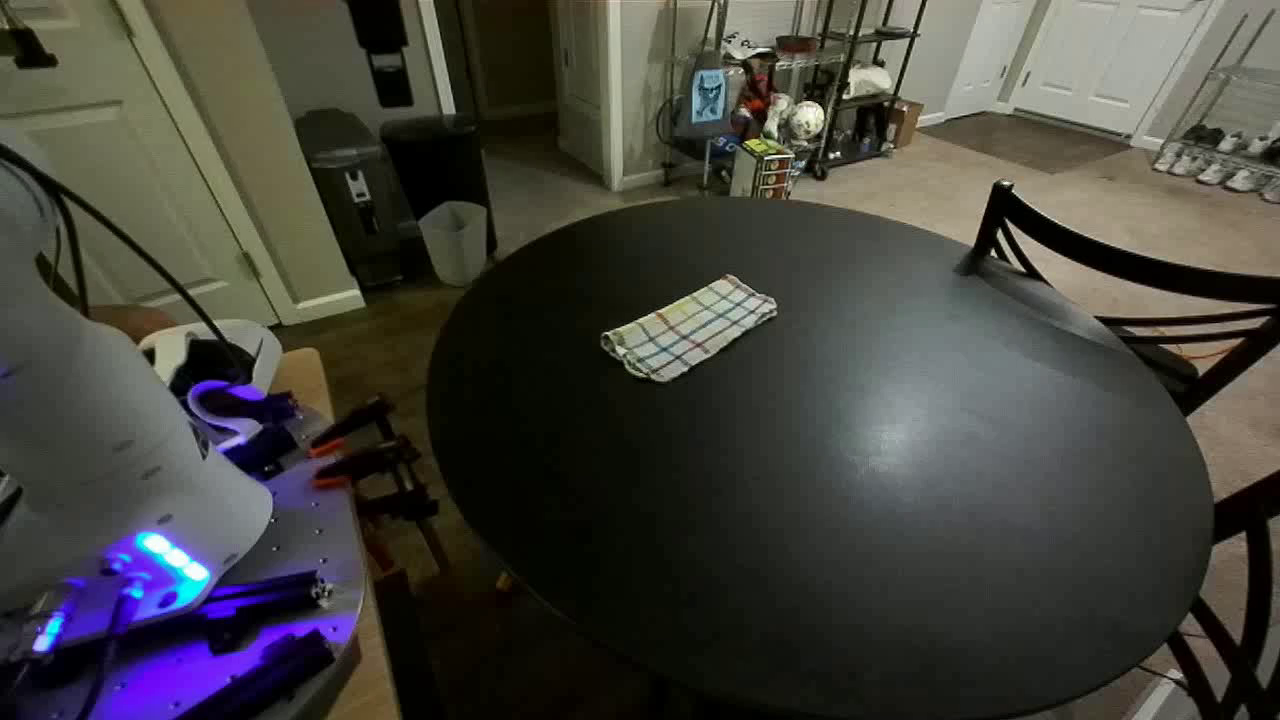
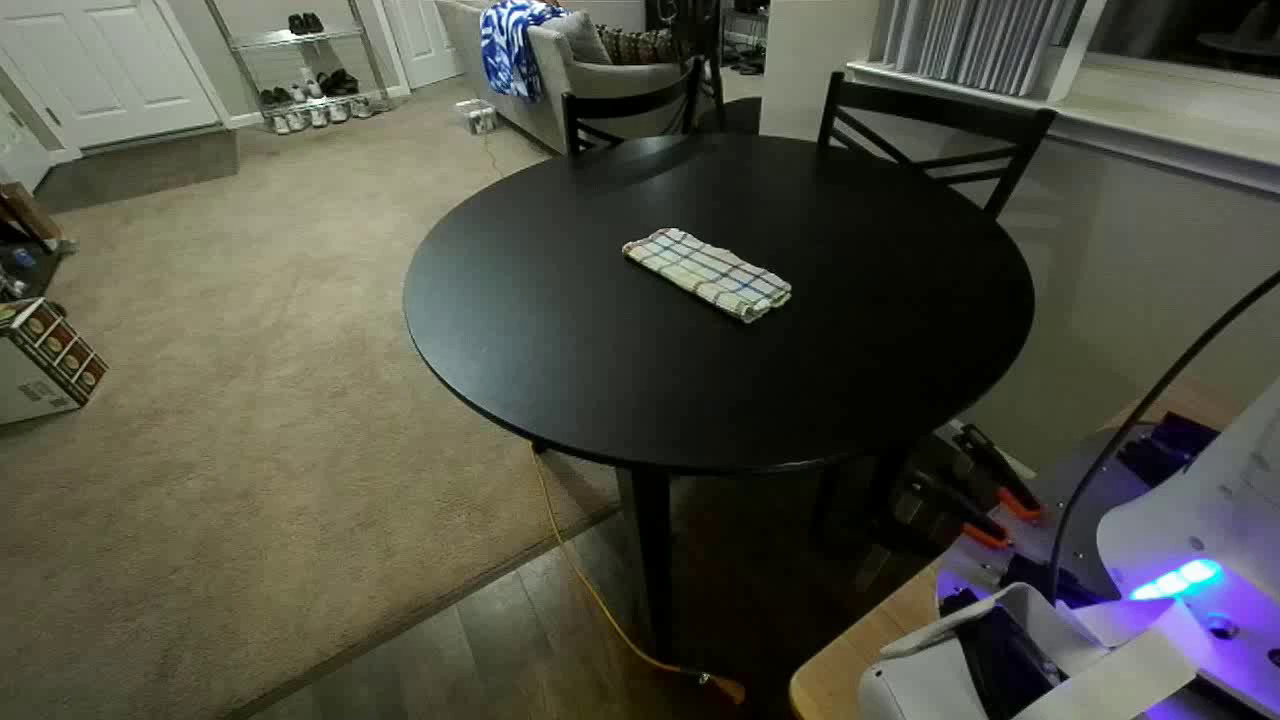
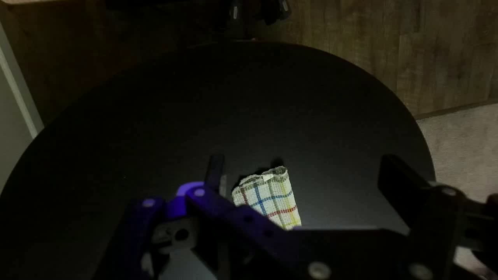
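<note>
Claw (image 3: 305,170) gapes above cloth (image 1: 690,330), long axis roughly toward robot (image 1: 120,450).

cloth (image 2: 708,272) on table (image 2: 560,330) | chairs (image 2: 940,112) behind table (in an exterior view)

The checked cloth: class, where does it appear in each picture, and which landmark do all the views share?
In an exterior view: the checked cloth, just above and right of centre.
In an exterior view: the checked cloth, above centre and slightly right.
In the wrist view: the checked cloth, below centre, partly hidden by the gripper.
Shared landmark: the round black table.
</note>
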Tool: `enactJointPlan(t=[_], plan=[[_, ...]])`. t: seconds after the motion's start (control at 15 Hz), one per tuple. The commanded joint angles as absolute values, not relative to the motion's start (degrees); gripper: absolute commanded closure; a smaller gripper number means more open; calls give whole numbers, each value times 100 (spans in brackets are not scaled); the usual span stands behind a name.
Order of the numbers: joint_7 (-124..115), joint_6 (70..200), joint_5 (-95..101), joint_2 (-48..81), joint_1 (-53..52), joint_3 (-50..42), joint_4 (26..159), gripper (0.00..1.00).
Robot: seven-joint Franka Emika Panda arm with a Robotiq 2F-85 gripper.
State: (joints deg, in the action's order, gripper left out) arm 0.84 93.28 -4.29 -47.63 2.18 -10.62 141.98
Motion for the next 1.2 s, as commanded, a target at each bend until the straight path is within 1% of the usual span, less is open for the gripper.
enactJointPlan(t=[0.0, 0.47, 0.6, 0.8, 1.13], plan=[[177, 9307, -507, -4734, 373, -958, 14181, 0], [177, 9307, -507, -4734, 373, -957, 14181, 0], [67, 9355, -421, -4702, 401, -832, 14201, 0], [-118, 9990, -535, -4475, 309, -523, 14204, 0], [-602, 11800, -1114, -3024, -46, 60, 13786, 0]])
